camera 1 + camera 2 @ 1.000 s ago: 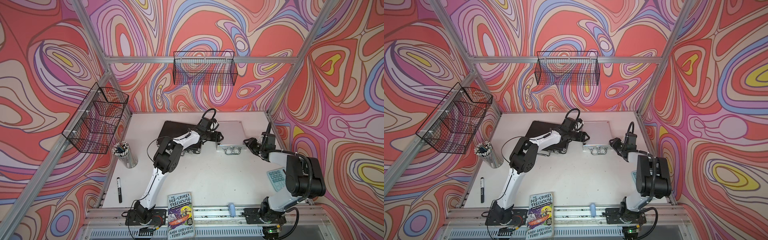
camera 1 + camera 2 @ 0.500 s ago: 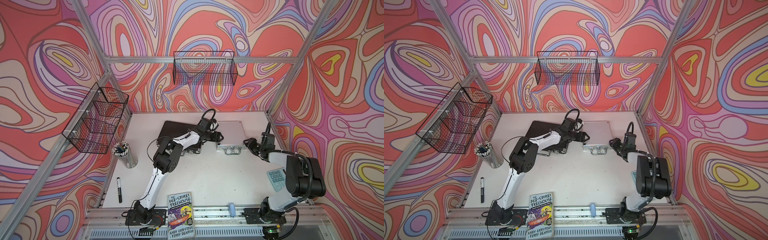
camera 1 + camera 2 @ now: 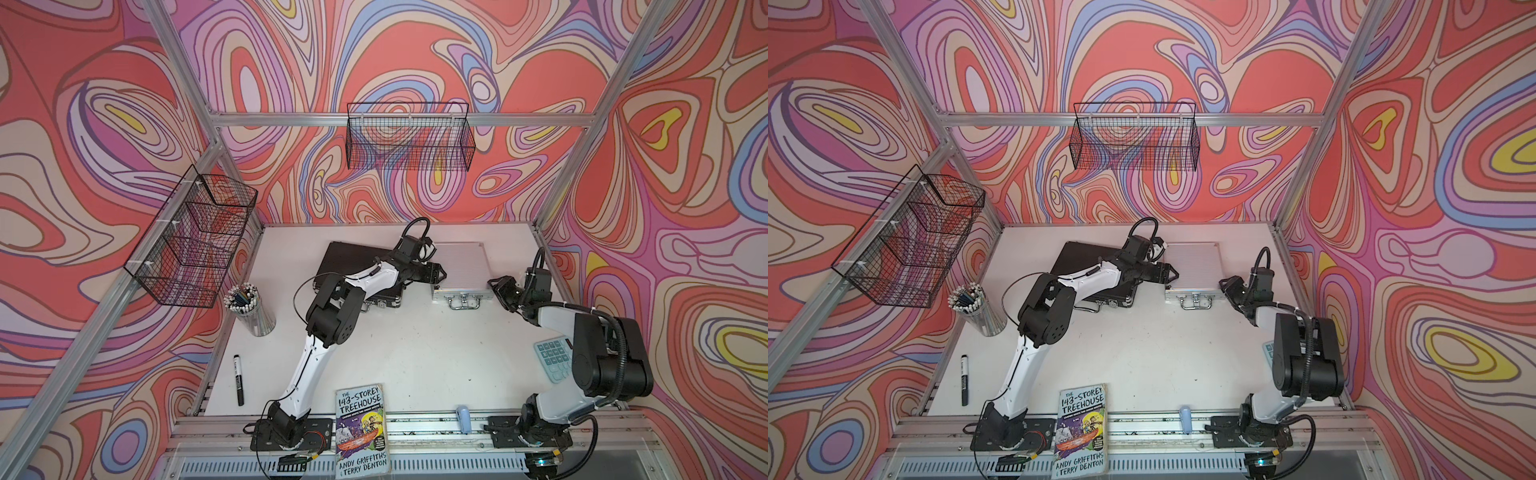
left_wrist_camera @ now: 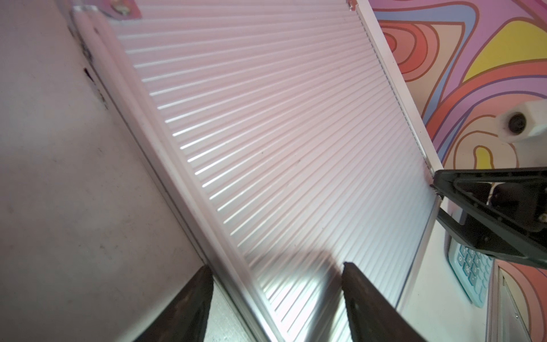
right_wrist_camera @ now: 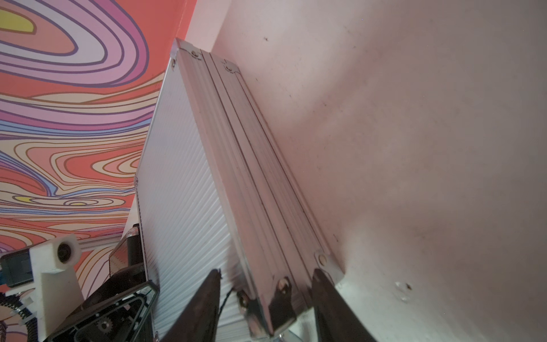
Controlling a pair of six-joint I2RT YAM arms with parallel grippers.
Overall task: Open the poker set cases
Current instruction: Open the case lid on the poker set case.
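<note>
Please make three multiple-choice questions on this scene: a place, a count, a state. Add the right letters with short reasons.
1. Where is the book? A. at the front edge B. against the back wall C. in the middle
2. How many wire baskets hang on the walls? A. one B. two C. four
3. The silver case is: A. wide open B. closed C. standing on end
1 A: it lies across the front rail. 2 B: one on the left wall, one at the back. 3 B: lid flat on its base.
</note>
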